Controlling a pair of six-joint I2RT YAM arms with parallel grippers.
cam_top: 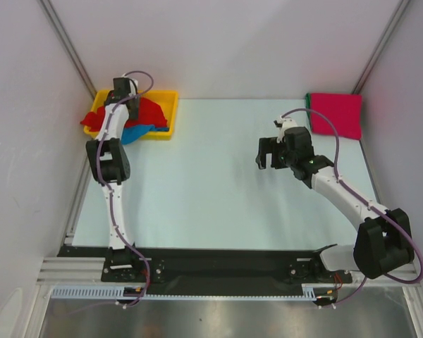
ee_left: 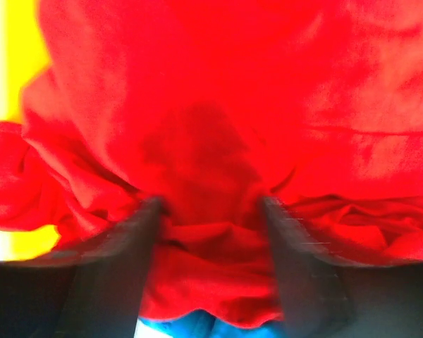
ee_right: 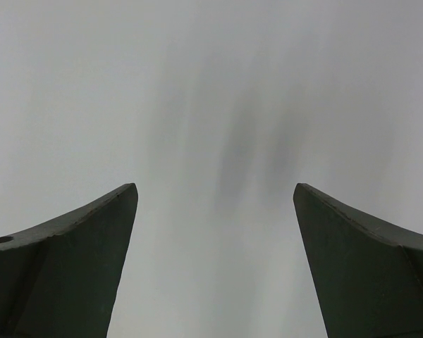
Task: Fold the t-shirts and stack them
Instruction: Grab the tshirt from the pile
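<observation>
Folds of red t-shirt [ee_left: 218,127] bunch inside the left gripper [ee_left: 211,204].

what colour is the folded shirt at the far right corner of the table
Magenta-pink. The folded shirt shows best in the top external view.

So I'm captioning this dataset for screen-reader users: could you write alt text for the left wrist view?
A crumpled bright red t-shirt fills the frame, a fold of it bunched between the two dark fingers of the left end effector. A strip of the yellow tray shows at the left edge and a bit of blue cloth at the bottom.
</observation>
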